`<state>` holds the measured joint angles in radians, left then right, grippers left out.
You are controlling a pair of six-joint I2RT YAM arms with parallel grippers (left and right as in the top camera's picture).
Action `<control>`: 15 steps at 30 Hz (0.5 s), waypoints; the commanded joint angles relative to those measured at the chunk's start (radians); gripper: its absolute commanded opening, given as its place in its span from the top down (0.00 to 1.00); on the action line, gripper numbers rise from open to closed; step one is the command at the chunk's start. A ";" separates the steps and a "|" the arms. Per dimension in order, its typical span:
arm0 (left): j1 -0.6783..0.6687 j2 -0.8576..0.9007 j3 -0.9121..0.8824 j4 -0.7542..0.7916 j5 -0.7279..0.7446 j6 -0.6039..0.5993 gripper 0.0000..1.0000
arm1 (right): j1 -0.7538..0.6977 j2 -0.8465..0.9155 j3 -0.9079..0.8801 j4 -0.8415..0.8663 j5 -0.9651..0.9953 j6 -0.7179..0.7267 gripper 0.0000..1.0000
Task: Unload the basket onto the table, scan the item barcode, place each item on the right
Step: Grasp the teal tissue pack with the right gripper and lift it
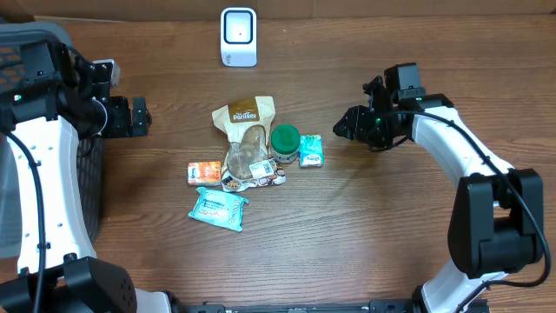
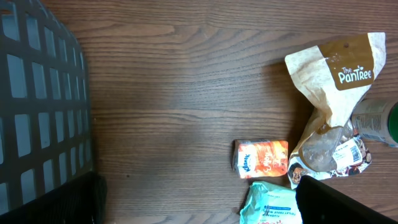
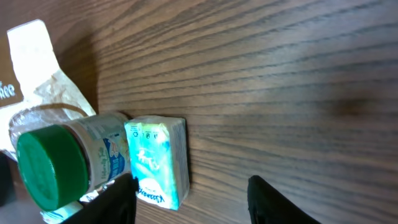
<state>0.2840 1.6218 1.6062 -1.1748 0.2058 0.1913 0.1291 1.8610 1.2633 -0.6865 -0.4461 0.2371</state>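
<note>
1. Right fingers: partly open, holding nothing. They hover low over the counter, just right of the item cluster and touching no item.
2. Left fingers: spread wide, holding nothing. They sit well left of the cluster, beside a dark mesh basket.
3. Items for scanning: all lie in one cluster at the counter centre. The white scanner stands apart at the far edge.
4. Legible markings:
   - Brown paper bag: "The PanTree" in white lettering. A white printed label sits on its clear lower part.
   - Orange tissue pack: a blue "Kleenex" logo.
   - Teal tissue pack: print too small to read.
   - Teal wipes packet: text present but not legible.
5. View differences:
   - Right wrist view only: the teal tissue pack touches the green-lidded jar's flank.
   - Left wrist view only: orange pack logo.
   - Overhead view only: the scanner and both arms together.
</note>
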 commanded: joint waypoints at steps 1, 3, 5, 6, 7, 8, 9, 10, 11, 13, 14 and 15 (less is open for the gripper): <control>0.004 0.010 0.018 0.004 -0.003 0.019 0.00 | 0.028 0.021 0.006 0.019 -0.019 0.003 0.48; 0.004 0.010 0.018 0.004 -0.003 0.019 0.00 | 0.046 0.029 0.006 0.033 -0.018 0.004 0.48; 0.004 0.010 0.018 0.004 -0.003 0.019 0.01 | 0.064 0.046 0.006 0.050 0.006 0.033 0.49; 0.004 0.010 0.018 0.004 -0.003 0.019 0.01 | 0.072 0.054 0.006 0.055 0.021 0.054 0.49; 0.004 0.010 0.018 0.004 -0.003 0.019 0.01 | 0.079 0.066 0.006 0.063 0.027 0.065 0.49; 0.004 0.010 0.018 0.004 -0.003 0.019 0.00 | 0.083 0.077 0.006 0.071 0.027 0.073 0.49; 0.004 0.010 0.018 0.004 -0.003 0.018 0.00 | 0.089 0.089 0.006 0.077 0.026 0.080 0.49; 0.004 0.010 0.018 0.004 -0.003 0.019 0.00 | 0.093 0.100 0.006 0.081 0.026 0.082 0.49; 0.004 0.010 0.018 0.004 -0.003 0.019 0.00 | 0.098 0.109 0.006 0.084 0.026 0.082 0.49; 0.004 0.010 0.018 0.004 -0.003 0.019 0.00 | 0.109 0.127 0.006 0.085 0.026 0.082 0.49; 0.004 0.010 0.018 0.004 -0.003 0.019 0.00 | 0.115 0.134 0.006 0.084 0.026 0.082 0.49; 0.004 0.010 0.018 0.004 -0.003 0.019 0.01 | 0.121 0.145 0.006 0.084 0.026 0.082 0.50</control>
<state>0.2840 1.6218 1.6062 -1.1748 0.2054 0.1913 0.2344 1.9839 1.2633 -0.6067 -0.4332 0.3031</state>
